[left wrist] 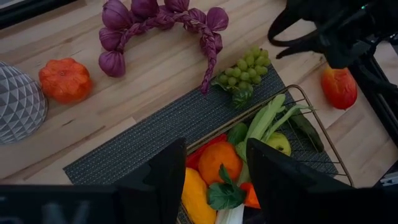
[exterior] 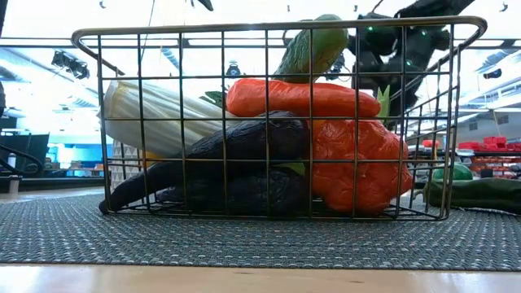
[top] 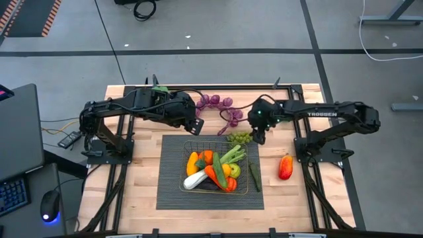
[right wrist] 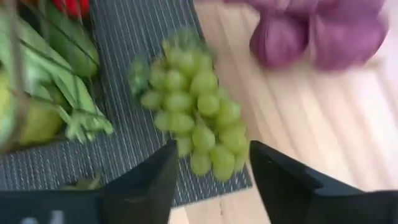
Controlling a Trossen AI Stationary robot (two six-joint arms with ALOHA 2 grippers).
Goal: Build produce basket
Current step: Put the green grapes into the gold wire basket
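The basket sits on the dark mat, already heaped with produce — carrot, eggplant, leek, orange. Judged well along. Left outside: green grapes on the mat's edge, a red-yellow mango on the table, a cucumber beside the basket. The right gripper hangs over the grapes, fingers spread, empty. The left gripper waits above the basket's far edge, fingers apart, empty. The purple onion braid — unclear if wanted. Lower basket layers are visible through the wire side.
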